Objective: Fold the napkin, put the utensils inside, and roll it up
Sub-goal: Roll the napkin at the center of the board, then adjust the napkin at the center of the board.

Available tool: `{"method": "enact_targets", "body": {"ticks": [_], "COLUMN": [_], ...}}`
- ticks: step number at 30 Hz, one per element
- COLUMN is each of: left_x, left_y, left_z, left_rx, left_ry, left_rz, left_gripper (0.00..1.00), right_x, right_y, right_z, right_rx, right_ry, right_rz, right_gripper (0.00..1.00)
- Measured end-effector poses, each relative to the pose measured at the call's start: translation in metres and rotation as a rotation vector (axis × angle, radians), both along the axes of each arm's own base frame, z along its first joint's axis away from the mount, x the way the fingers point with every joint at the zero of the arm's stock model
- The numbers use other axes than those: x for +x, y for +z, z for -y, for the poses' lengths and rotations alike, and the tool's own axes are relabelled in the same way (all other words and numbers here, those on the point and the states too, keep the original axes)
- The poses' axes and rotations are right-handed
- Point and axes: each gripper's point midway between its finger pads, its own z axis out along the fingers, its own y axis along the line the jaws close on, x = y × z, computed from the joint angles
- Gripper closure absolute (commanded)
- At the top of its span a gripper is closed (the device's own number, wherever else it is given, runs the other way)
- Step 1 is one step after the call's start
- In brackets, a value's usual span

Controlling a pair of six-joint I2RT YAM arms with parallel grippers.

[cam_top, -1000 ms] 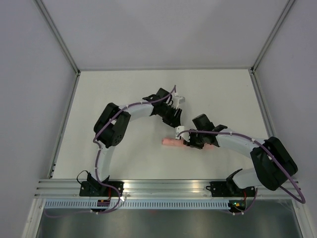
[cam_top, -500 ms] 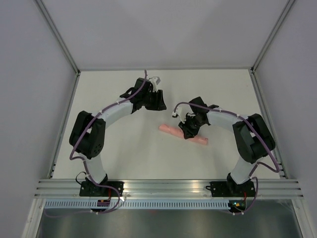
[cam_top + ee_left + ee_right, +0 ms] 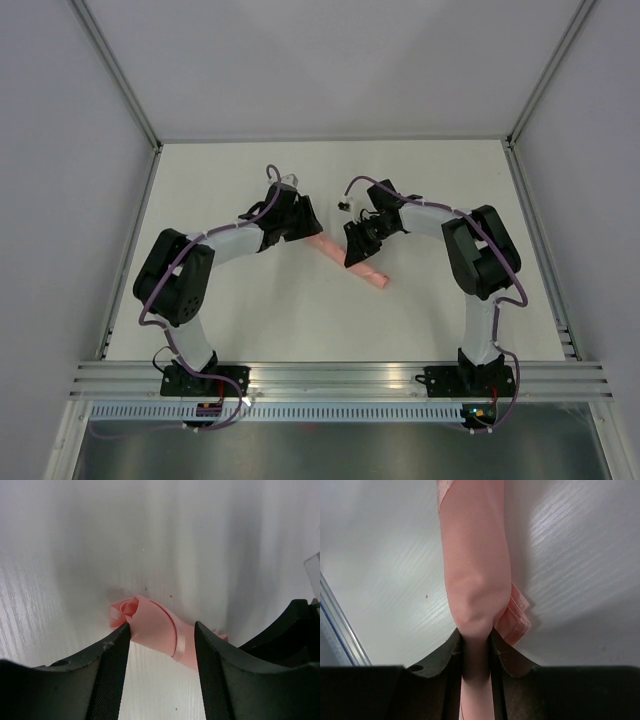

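Note:
The napkin [image 3: 372,274] is a salmon-pink cloth rolled into a slim tube, lying aslant at the table's middle. My right gripper [image 3: 356,252] is shut on the roll's middle; in the right wrist view the roll [image 3: 476,575] is pinched between the black fingers [image 3: 509,652]. My left gripper [image 3: 308,236] is open at the roll's upper left end; in the left wrist view the roll's end [image 3: 150,625] lies just beyond the spread fingertips [image 3: 117,645]. No utensils show; they are hidden or out of view.
The white table [image 3: 250,310] is bounded by metal rails on the left [image 3: 130,250] and right [image 3: 535,250]. Grey walls stand behind. A ribbed aluminium base rail [image 3: 340,375] runs along the near edge.
The roll has swung from nearly level to a steep slant and shifted toward the back. Both arms have reached farther back; my left gripper has come to the roll's upper end.

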Motion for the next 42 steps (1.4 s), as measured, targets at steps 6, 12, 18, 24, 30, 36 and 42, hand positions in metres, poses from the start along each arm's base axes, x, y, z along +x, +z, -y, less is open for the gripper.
{"method": "enact_targets", "body": {"ticks": [6,12,18,24,30,36,42], "left_x": [0.01,0.013,0.009,-0.001,-0.003,-0.002,0.009], "left_y": [0.001,-0.002,0.001,0.011,0.012,-0.003,-0.022], "left_z": [-0.003,-0.008,-0.024,-0.029,-0.031,-0.026,-0.02], "left_rx": [-0.031,-0.02,0.012,0.031,0.041,0.056,0.072], "left_ry": [0.074,0.123,0.19,0.213,0.226,0.251,0.288], "left_rz": [0.04,0.058,0.08,0.104,0.101,0.061,0.028], "left_gripper": [0.41,0.4,0.39,0.38,0.38,0.38,0.39], "right_x": [0.008,0.015,0.025,0.04,0.05,0.058,0.065], "right_y": [0.0,0.0,0.0,0.001,0.001,0.002,0.002], "right_z": [-0.02,-0.033,-0.044,-0.053,-0.058,-0.062,-0.065], "right_rx": [0.074,0.131,0.173,0.204,0.229,0.245,0.267], "right_ry": [-0.095,-0.161,-0.208,-0.253,-0.282,-0.32,-0.355], "right_rz": [-0.104,-0.171,-0.186,-0.158,-0.148,-0.139,-0.137], "right_gripper": [0.71,0.71,0.71,0.71,0.71,0.71,0.7]}}
